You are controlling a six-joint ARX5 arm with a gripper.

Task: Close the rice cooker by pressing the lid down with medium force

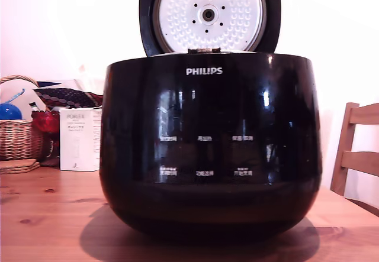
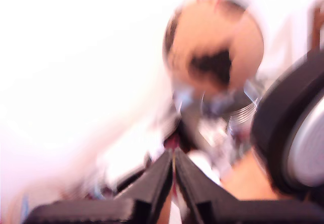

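You had the rice cooker [image 1: 210,149] standing on the wooden table [image 1: 47,226], close to its front edge and filling most of the exterior view, with the lid [image 1: 209,15] fully raised on its hinge at the back so that the dimpled silver underside faced the camera. In that view the arm was nowhere to be seen. The wrist view was badly blurred, but it showed your gripper [image 2: 174,168] with its two dark fingers brought together, tips touching or nearly so, and nothing between them. A curved black rim with a grey face, most likely the lid [image 2: 293,133], lay at one side of that picture, near the fingers but not touching them. By my reading you were in the approach: the lid was not yet touched and closing had not begun. The next move called for bringing the joined fingertips round to the black outer back of the lid, near its upper edge, then pushing it forward and down over the pot, steady and moderate, until it latched. At the table's far corner on the exterior view's left stood a wicker basket [image 1: 18,138] and a white box [image 1: 79,139], well apart from the cooker.
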